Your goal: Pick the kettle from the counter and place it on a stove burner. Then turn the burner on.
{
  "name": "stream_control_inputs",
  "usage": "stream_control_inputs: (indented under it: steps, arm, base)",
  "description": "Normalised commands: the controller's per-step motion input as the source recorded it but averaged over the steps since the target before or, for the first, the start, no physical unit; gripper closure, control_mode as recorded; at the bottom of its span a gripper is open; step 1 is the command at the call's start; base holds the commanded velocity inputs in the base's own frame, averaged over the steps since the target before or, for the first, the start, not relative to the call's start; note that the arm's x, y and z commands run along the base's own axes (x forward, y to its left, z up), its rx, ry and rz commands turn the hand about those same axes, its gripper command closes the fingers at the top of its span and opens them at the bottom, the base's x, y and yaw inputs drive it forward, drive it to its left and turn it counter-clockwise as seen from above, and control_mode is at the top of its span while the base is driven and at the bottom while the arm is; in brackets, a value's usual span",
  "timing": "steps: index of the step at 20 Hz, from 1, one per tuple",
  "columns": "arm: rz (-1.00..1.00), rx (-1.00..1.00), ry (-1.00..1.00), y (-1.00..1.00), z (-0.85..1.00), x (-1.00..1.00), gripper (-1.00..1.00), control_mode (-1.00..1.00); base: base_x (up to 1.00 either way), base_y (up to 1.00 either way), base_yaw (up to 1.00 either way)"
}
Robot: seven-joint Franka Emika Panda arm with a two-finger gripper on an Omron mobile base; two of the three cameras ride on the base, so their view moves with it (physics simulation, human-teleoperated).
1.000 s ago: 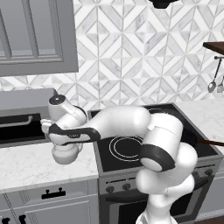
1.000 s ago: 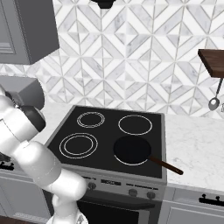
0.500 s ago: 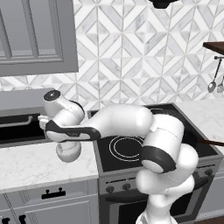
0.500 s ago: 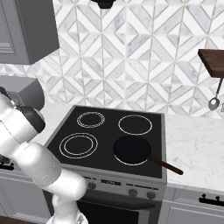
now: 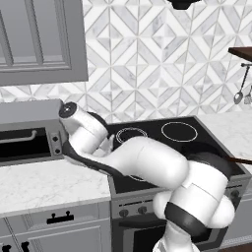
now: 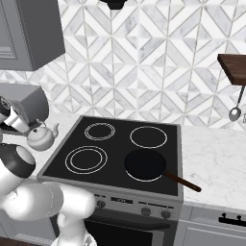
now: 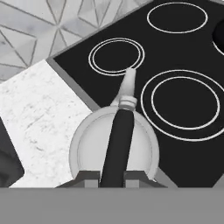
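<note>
While the kettle (image 6: pixel 41 137) hangs just past the left edge of the cooktop (image 6: pixel 115 156), we judge the carry toward the burner to be under way. In the hand view the kettle (image 7: pixel 114 146) sits directly below us, its dark handle running between the jaws, which appear closed on it, though the fingertips themselves are hidden at the bottom edge. Below and to its left lies the marble surface (image 7: pixel 39 118); to its right is the large double-ringed burner (image 7: pixel 184 104), well within reach.

What could go wrong: we hold only the arched handle, so the rounded body may swing or tip if we move sharply. We could also set it on the smaller double ring (image 7: pixel 116 56) ahead, or too near the black pan (image 6: pixel 145 164) on the neighbouring burner.

The handle's long axis runs from the jaws toward the spout, and the spout points toward the smaller ring; in the right base view it points right, toward the cooktop.
</note>
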Motion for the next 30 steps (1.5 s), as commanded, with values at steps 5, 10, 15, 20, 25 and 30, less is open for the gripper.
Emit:
stream_control_inputs:
  steps: [5,10,15,20,25,30]
  arm:
    - [-0.43,0.00,-0.02,-1.00,0.08,0.06,1.00,-1.00]
    - [-0.29,0.18,0.11,-1.00,0.14,0.11,1.00,-1.00]
    - [-0.10,0.14,0.02,-0.98,0.02,0.04,1.00,-1.00]
    - [0.00,0.00,0.03,-0.27,-0.06,0.08,1.00,-1.00]
    - [-0.03,-0.03,0.07,-0.36,-0.04,0.24,1.00,-1.00]
    - [0.00,0.00,0.06,0.00,-0.18,0.03,1.00,-1.00]
  base:
    - [0.00,0.00,0.00]
    - [0.00,0.00,0.00]
    - [0.00,0.00,0.00]
    - [0.00,0.00,0.00]
    - [0.00,0.00,0.00]
    - [0.00,0.00,0.00]
